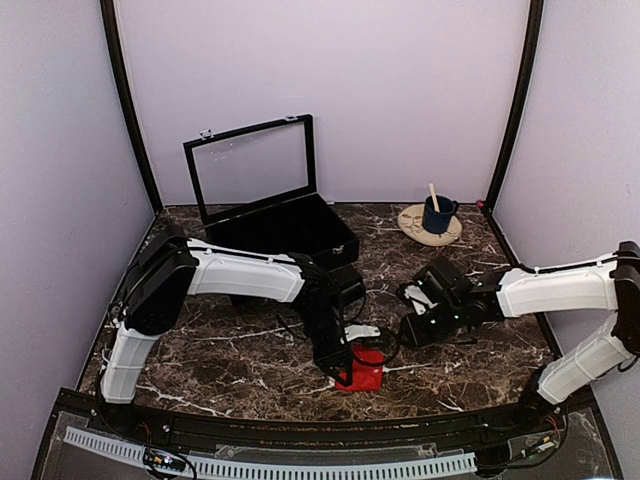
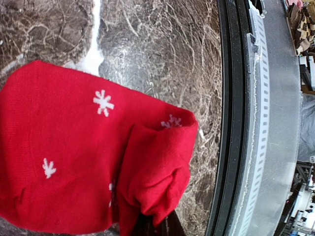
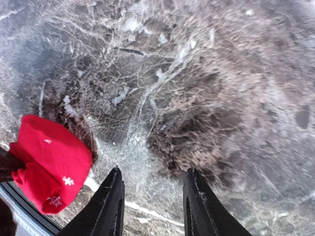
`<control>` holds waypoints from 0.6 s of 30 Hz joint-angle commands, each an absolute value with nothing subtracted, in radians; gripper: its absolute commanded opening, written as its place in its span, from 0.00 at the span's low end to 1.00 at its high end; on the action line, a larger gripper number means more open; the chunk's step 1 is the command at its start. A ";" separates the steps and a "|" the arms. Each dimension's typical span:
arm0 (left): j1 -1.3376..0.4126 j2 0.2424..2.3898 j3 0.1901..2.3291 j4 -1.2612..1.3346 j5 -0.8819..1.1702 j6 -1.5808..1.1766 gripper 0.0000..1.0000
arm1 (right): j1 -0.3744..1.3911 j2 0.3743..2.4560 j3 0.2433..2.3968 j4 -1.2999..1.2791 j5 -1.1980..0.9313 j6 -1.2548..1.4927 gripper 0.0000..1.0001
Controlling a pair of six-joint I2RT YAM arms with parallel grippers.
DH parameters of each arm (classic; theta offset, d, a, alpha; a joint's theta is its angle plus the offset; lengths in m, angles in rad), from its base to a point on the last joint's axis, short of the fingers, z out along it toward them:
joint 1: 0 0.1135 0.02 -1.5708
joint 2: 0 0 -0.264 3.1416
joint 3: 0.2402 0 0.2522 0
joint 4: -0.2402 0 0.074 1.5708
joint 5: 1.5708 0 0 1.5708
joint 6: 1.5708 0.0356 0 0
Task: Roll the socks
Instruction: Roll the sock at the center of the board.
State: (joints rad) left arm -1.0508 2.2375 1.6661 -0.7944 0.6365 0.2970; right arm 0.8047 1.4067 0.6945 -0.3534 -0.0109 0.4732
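The socks lie near the middle of the near edge of the surface, bunched into one short, thick red lump instead of lying flat. From the left wrist, one end of the fabric looks turned back over the rest like a cuff (the white snowflake marks show on both layers), so I judge the rolling largely done. The bundle looks loose, though, and whether both socks are tucked inside cannot be told.

The left claw is closed on the near end of the bundle, its dark tips almost buried under the fold. The right claw hangs above bare marble to the right of the socks, apart from them, jaws parted with nothing between them.

What seems left is to tighten or finish the tuck so the roll holds by itself, then let go. The black case stands open, well apart at the far side.
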 commanded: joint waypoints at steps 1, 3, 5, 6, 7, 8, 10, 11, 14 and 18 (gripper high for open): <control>-1.033 2.307 1.667 -0.948 0.616 0.286 0.00 | 0.803 1.330 0.665 -0.381 0.037 0.491 0.39; -1.031 2.320 1.682 -0.949 0.629 0.284 0.00 | 0.816 1.293 0.653 -0.397 0.048 0.502 0.38; -1.031 2.333 1.691 -0.951 0.637 0.281 0.00 | 0.839 1.255 0.638 -0.406 0.056 0.514 0.38; -1.029 2.339 1.694 -0.951 0.640 0.280 0.00 | 0.853 1.238 0.633 -0.413 0.068 0.521 0.38; -1.029 2.345 1.696 -0.950 0.645 0.281 0.00 | 0.873 1.222 0.632 -0.423 0.081 0.529 0.38; -1.028 2.349 1.698 -0.950 0.649 0.281 0.00 | 0.889 1.208 0.632 -0.433 0.093 0.538 0.39; -1.024 2.359 1.702 -0.946 0.656 0.279 0.00 | 0.941 1.179 0.641 -0.459 0.122 0.559 0.38; -1.021 2.363 1.704 -0.944 0.659 0.276 0.00 | 0.965 1.168 0.645 -0.472 0.139 0.571 0.39; -1.005 2.376 1.706 -0.935 0.671 0.269 0.00 | 1.038 1.147 0.657 -0.513 0.184 0.614 0.38; -0.980 2.396 1.715 -0.924 0.685 0.260 0.00 | 1.153 1.144 0.668 -0.552 0.237 0.678 0.38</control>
State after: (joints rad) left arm -0.9997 2.3165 1.7351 -0.8707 0.7799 0.2756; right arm 1.0618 1.1545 0.6430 -0.4919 0.1493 0.5945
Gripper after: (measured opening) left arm 0.041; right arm 0.379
